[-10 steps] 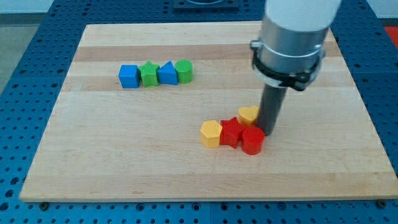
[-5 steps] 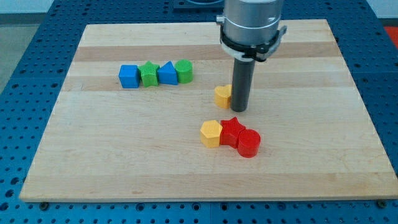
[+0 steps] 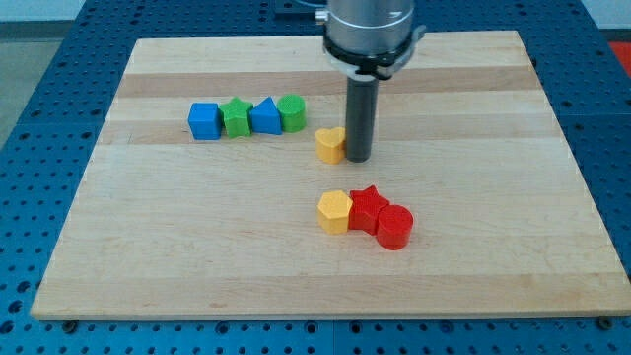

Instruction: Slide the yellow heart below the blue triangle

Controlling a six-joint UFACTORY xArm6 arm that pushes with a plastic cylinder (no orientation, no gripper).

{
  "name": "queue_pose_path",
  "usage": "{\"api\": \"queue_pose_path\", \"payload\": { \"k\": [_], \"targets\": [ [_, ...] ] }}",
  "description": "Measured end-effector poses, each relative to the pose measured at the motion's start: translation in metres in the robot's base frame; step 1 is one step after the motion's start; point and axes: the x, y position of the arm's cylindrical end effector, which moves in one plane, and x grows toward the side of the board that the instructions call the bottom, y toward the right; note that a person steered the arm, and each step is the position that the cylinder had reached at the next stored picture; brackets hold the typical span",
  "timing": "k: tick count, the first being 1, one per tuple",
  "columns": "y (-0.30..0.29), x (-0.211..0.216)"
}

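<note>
The yellow heart [image 3: 329, 144] lies on the wooden board [image 3: 197, 247], right of and slightly below the row of blocks. My tip [image 3: 358, 158] touches the heart's right side. The blue triangle [image 3: 265, 116] sits in that row at the view's upper left, between the green star [image 3: 237, 117] and the green cylinder [image 3: 292, 112]. The heart is to the lower right of the triangle, just past the green cylinder.
A blue cube [image 3: 204, 121] ends the row on the left. A yellow hexagon [image 3: 335, 212], a red star [image 3: 368, 208] and a red cylinder [image 3: 394, 227] cluster together below the heart, toward the view's bottom.
My tip has pushed the yellow heart up and to the left, away from the red and yellow cluster and toward the row with the blue triangle. The other blocks have stayed put.
</note>
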Motion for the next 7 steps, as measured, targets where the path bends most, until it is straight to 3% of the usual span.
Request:
{"api": "queue_pose_path", "payload": {
  "k": [3, 6, 7],
  "targets": [
    [-0.048, -0.005],
    [-0.039, -0.018],
    [-0.059, -0.018]
  ]
}}
